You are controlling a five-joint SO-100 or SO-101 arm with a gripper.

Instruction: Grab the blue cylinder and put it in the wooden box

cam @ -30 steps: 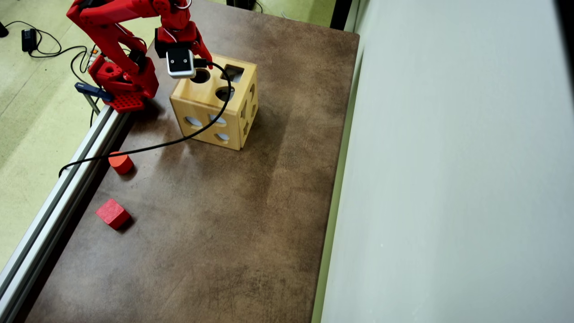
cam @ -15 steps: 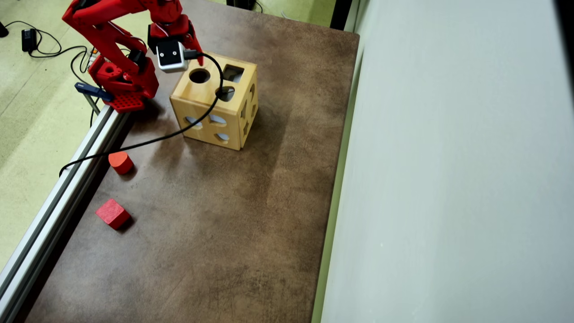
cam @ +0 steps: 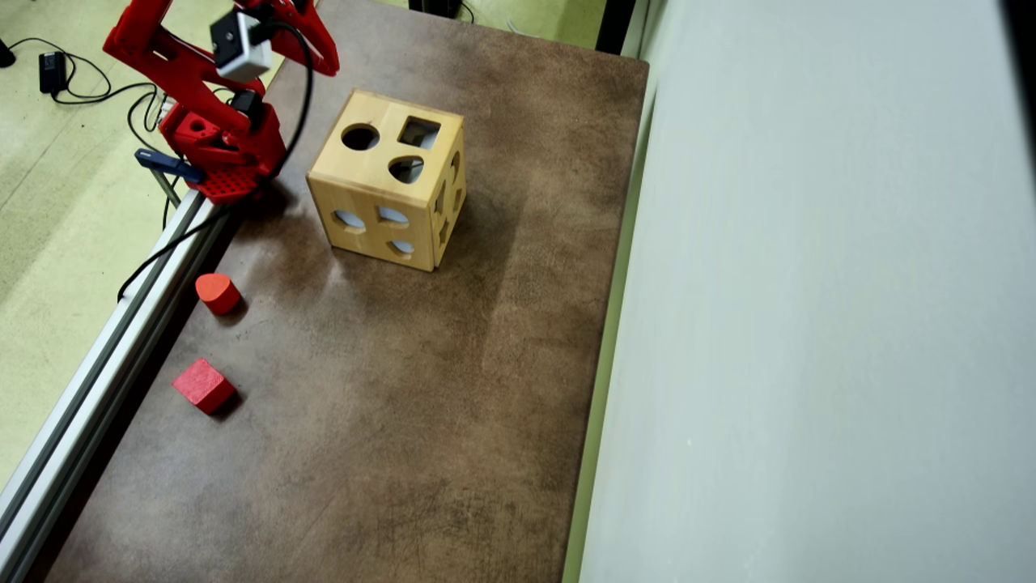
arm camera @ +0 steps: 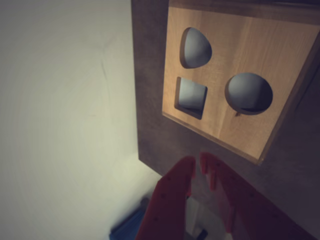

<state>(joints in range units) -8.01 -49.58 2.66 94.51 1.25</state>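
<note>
Your bench (cam: 421, 389) is a brown mottled slab, with a pale wall along its right side in the overhead view and a metal rail (cam: 105, 356) along its left edge. The wooden box (cam: 388, 190) stands on the upper part of the bench, just right of the red arm's base; its top face carries a round hole, a square hole and a rounded one, and more cut-outs show in its sides. In the wrist view you look down on that same top face of the wooden box (arm camera: 240, 75), with the gripper (arm camera: 198, 161) hanging just off its near edge, its red fingertips almost touching and nothing between them. Well below the box in the overhead view, near the rail, lie a red rounded block (cam: 217, 292) and, further down, a red cube (cam: 203, 385), apart from each other. You cannot see the blue cylinder in either view.
</note>
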